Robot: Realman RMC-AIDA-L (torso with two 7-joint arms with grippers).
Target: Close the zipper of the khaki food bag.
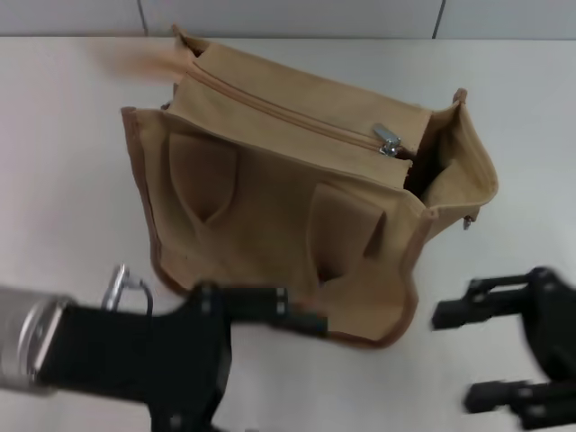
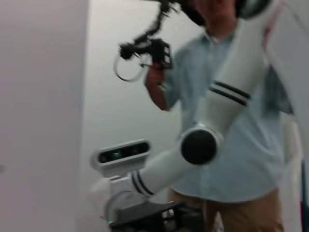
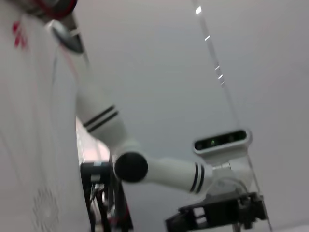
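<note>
- Left gripper (image 1: 270,310), at seven o'clock, sits against the bag's near edge; its fingers are open.
- The khaki food bag (image 1: 270,207) lies centre: soft tan canvas, likely light and floppy.
- The zipper (image 1: 288,117) is mostly closed; pinch its silver pull (image 1: 389,142) at one o'clock.
- Right gripper (image 1: 477,355), at four o'clock, fingers spread, holding nothing.

There was one khaki food bag (image 1: 270,207) with one zipper (image 1: 297,117), two handles (image 1: 202,175), plus two grippers.
</note>
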